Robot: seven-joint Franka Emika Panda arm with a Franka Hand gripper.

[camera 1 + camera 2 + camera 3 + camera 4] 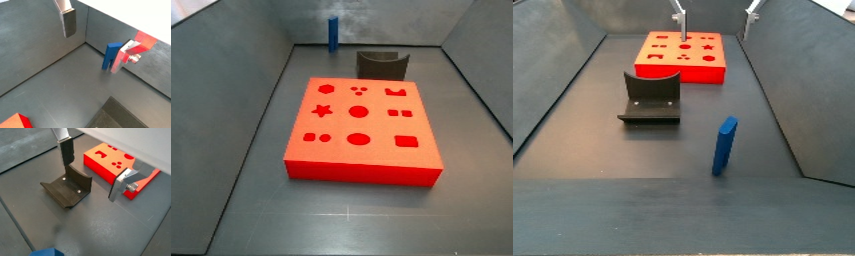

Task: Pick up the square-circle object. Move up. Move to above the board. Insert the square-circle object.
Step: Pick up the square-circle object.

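Observation:
The square-circle object [724, 145], a slim blue peg, stands upright on the grey floor, apart from everything else; it also shows at the back wall in a side view [334, 33] and in a wrist view [111, 55]. The board [361, 125] is a flat red-orange block with shaped holes, lying on the floor [680, 52] [107, 160]. My gripper [716, 12] hangs high over the floor between the board and the peg. It is open, its fingers [67, 22] wide apart with nothing between them [90, 180].
The fixture [651, 97], a dark curved bracket on a base plate, stands between the board and the peg [381, 63] [68, 190]. Grey walls [245, 70] close in the floor on all sides.

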